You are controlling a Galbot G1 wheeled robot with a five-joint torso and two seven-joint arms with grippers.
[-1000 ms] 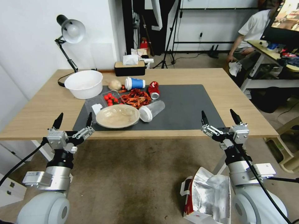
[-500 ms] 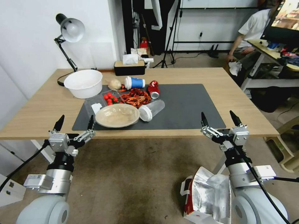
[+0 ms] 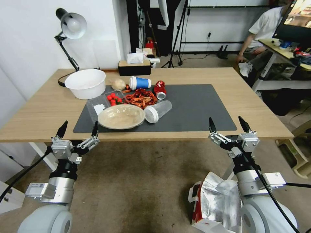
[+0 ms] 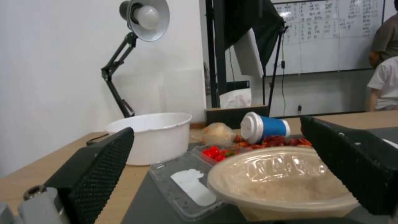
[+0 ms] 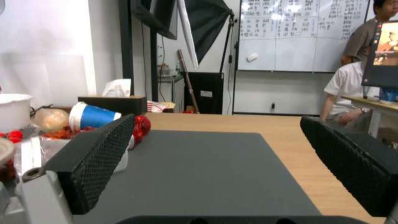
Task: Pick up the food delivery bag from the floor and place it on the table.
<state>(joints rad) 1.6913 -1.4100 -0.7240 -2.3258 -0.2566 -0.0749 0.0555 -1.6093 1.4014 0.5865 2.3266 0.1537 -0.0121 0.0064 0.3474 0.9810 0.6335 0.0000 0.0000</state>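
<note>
Head view is tilting slightly downward; both end effectors, left [image 3: 77,128] and right [image 3: 227,124], are hovering wide at the light-wood worktop's [image 3: 259,113] near edge. White foil-lined delivery bag [image 3: 215,204] is lying ungrasped on brownish-grey floor [image 3: 145,187].

The tabletop [image 3: 226,81] was pale wood-grain with a smooth, low sheen, and the mat [image 3: 194,110] on it was dark grey and matt. The food delivery bag [image 3: 215,204] showed crinkled, shiny silver foil inside, with glossy red side panels. The floor [image 3: 142,181] looked rough, dull and stained, like carpet. The left gripper [image 3: 77,129] and right gripper [image 3: 226,124] had matt black fingers with dimpled pads [image 5: 99,161] on brushed silver metal bodies. The white bowl [image 3: 86,83] looked like smooth plastic, the lidded dish [image 3: 121,116] clear and glossy
</note>
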